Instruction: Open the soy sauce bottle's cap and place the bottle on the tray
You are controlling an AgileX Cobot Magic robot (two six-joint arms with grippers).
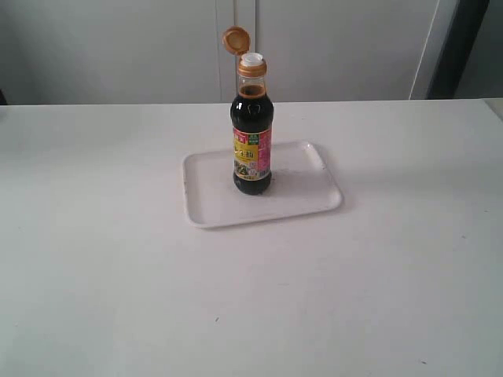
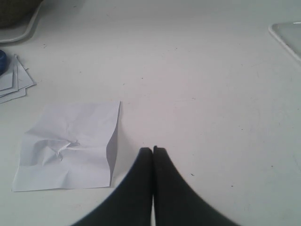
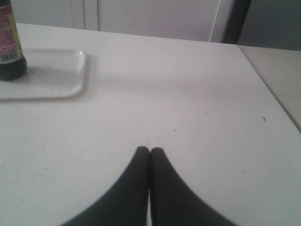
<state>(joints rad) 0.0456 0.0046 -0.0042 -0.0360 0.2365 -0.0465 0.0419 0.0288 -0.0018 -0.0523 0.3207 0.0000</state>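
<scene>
Evidently both parts of the job look done: the soy sauce bottle point(image 1: 251, 133) stands upright on the tray point(image 1: 212, 208), roughly at its middle, and the cap point(image 1: 235, 39) is flipped back on its hinge, leaving the white spout point(image 1: 252, 59) bare. Standing it centrally, away from the low rim, probably keeps it from tipping over the edge, and the upright pose keeps the dark liquid from running out of the open top.

Neither arm shows in the exterior view. The left gripper point(image 2: 153, 150) has its fingers pressed together with nothing between them, low over the bare table point(image 2: 197, 117); the tray's corner lies well ahead of it and off to one side, and a creased sheet of paper point(image 2: 70, 146) lies just beside it on the other side, with a small stack of papers point(image 2: 11, 82) farther off. The right gripper point(image 3: 149, 150) is likewise clenched and empty, with the bottle and tray well ahead of it, at the far edge of what it sees. Both seem parked clear so as not to knock the bottle.

The label point(image 1: 252, 153) is pink, yellow and green; its writing is too small and blurred to read, and no brand can be made out.
</scene>
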